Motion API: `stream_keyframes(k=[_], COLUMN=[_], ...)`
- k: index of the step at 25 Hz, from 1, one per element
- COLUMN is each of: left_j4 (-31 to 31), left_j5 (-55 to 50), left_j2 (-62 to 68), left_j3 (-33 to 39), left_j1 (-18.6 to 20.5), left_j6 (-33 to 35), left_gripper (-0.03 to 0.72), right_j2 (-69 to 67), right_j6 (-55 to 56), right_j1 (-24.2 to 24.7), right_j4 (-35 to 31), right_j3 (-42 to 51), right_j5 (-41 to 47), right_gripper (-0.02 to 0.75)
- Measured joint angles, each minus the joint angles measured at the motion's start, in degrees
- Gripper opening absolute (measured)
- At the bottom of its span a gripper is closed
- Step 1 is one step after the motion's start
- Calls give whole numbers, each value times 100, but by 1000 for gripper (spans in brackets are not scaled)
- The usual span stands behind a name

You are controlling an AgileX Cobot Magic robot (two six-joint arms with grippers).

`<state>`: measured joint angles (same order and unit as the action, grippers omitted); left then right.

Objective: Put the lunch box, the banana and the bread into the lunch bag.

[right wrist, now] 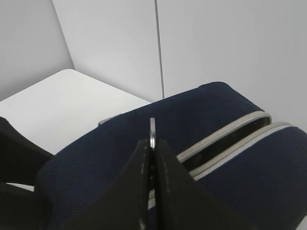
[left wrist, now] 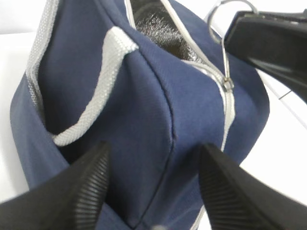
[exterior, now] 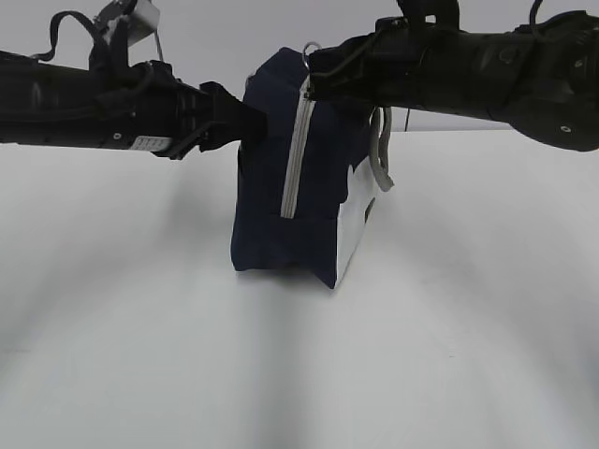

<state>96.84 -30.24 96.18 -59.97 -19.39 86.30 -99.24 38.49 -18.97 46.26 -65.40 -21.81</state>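
Right gripper [right wrist: 152,158]: black jaws pressed fully together, pinching the thin metal ring pull [right wrist: 152,132] of the zipper at the top of the bag. Directly below and around it is the navy blue fabric lunch bag [exterior: 281,215], upright on the white table [exterior: 468,355], with grey zipper tape [exterior: 297,159] running down its near end and a grey webbing handle [exterior: 378,159] hanging on its right side. Beyond the right jaws the zipper gapes partway, dark inside; the left wrist view shows a shiny dark lining [left wrist: 158,26] there.

Left gripper [left wrist: 153,184]: black ribbed jaws spread roughly half wide, straddling the bag's left end corner; fabric sits between them, but actual contact or squeeze can't be told. Just above the jaws a grey webbing strap [left wrist: 96,96] loops over the bag's end panel.
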Motion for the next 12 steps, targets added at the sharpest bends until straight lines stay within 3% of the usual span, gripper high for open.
stream_keyframes(k=[12], left_j4=[72], left_j5=[-272], left_j2=[208], left_j3=[-118], left_j1=[0], left_j6=[44], left_gripper=[330], right_j2=[0], right_j6=[79], right_j1=[0], right_j4=[9], right_j3=[0], right_j5=[3], right_gripper=[-16])
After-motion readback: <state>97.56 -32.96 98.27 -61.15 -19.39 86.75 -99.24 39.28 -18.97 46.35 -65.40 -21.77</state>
